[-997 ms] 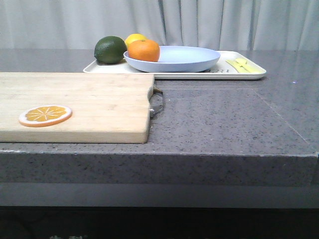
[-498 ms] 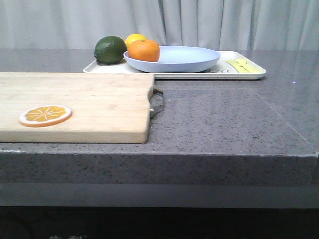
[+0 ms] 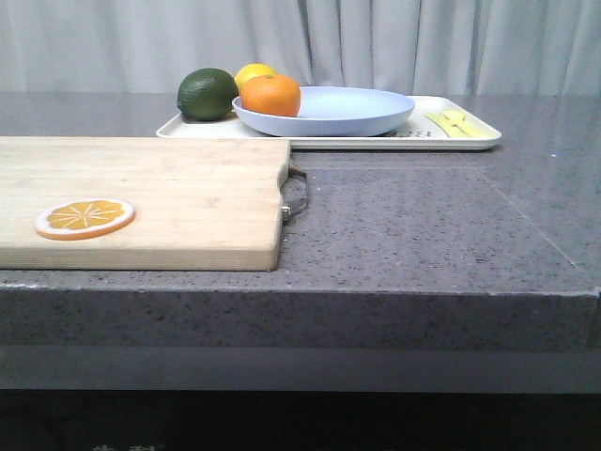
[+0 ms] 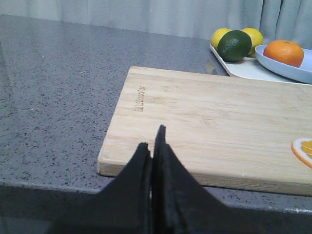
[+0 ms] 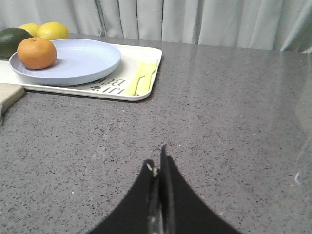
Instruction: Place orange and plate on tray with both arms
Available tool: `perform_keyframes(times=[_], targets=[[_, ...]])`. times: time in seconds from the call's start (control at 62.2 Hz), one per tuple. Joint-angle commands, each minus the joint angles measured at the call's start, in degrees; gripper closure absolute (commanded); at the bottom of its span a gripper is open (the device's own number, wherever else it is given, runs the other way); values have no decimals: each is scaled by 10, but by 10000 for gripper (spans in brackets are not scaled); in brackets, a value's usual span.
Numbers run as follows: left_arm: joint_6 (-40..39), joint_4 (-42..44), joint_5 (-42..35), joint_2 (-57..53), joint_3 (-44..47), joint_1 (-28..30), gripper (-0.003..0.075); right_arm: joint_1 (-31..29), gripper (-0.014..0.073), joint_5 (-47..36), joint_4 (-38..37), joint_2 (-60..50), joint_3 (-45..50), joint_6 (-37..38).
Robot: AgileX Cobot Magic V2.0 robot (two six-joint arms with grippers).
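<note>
The orange (image 3: 271, 95) lies in the left part of the pale lavender-blue plate (image 3: 347, 115), and the plate rests on the cream-white tray (image 3: 470, 141) at the back of the counter. All three also show in the right wrist view: orange (image 5: 36, 52), plate (image 5: 78, 61), tray (image 5: 141, 92). The left wrist view shows the orange (image 4: 286, 52) and plate (image 4: 297, 73) far off. My left gripper (image 4: 152, 141) is shut and empty over the near edge of the wooden cutting board (image 4: 219, 122). My right gripper (image 5: 157, 161) is shut and empty over bare counter. Neither gripper shows in the front view.
A dark green fruit (image 3: 208, 94) and a yellow lemon (image 3: 254, 73) sit at the tray's left end, pale yellow cutlery (image 3: 458, 124) at its right end. The cutting board (image 3: 141, 197) carries a flat orange slice (image 3: 85, 218). The counter's front edge (image 3: 376, 291) runs close below.
</note>
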Motion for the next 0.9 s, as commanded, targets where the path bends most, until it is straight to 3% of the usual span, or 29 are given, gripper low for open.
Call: perform_keyframes(times=[0.0,0.547,0.884], targets=[[-4,-6,-51,-12,3,0,738,-1,653,-50,-1,6,-16,-5],[-4,-6,-51,-12,3,0,738,-1,653,-53,-1,6,-12,-5],[-4,-6,-51,-12,3,0,738,-1,653,-162,-1,-33,152,-5]])
